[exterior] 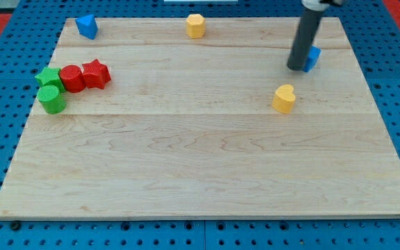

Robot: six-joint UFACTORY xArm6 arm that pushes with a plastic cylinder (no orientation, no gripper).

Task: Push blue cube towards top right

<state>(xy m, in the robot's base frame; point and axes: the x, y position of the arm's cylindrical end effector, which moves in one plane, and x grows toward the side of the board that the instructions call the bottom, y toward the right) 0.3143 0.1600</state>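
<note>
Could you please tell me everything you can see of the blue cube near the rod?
The blue cube sits on the wooden board near its right edge, toward the view's top. Only its right part shows; the dark rod stands in front of the rest. It looks like a small, solid, bright blue block, resting flat. My tip is at its left side, apparently touching it. The yellow heart lies apart, below it.

Counter: your tip touches the blue cube from its left, upper right. Yellow heart below them. Yellow hexagon top centre, second blue block top left. Red star, red cylinder, green star, green cylinder clustered far left.
</note>
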